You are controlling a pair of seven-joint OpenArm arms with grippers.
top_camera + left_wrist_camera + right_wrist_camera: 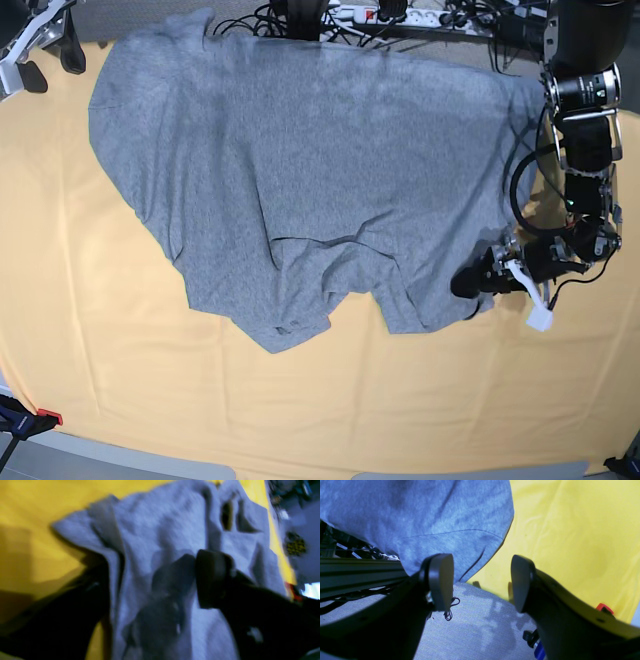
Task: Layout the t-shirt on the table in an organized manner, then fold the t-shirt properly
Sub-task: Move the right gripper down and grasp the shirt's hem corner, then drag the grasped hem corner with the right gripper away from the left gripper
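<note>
Close against the left wrist lens, the left tool (155, 580) stood with its dark jaws apart and a stretch of the heather-grey cotton t-shirt (162, 525) lying between them (the picture was smeared, so whether either pad touched the cloth could not be told). Grey fabric filled most of that view, rumpled into ridges, with the pale yellow-orange cloth-covered counter (37, 517) showing beside it.

At the right wrist, the right tool (480, 582) hung open with nothing between its two black fingers (440, 580). It hovered off the counter's edge, over a speckled grey floor (475, 635). A rounded hem of the t-shirt (432, 517) lay just beyond the fingers, beside bare yellow cloth (570, 530).

Seen from the base camera, the t-shirt (300, 160) lay spread with its plain grey side up across the middle of the counter (330, 410). It was fairly flat in its upper part and creased in its lower part, where two lobes of fabric stuck out. The left tool (478, 284) sat at the shirt's edge on the right of that view, low on the cloth. The right tool (40, 50) was at the upper left corner, well apart from its partner and just beside the shirt's corner.

Farther off, a small red-tipped black clamp (38, 418) gripped the counter's lower left edge, and a tangle of black cables with a white power strip (400, 14) ran along the top edge behind the shirt.
</note>
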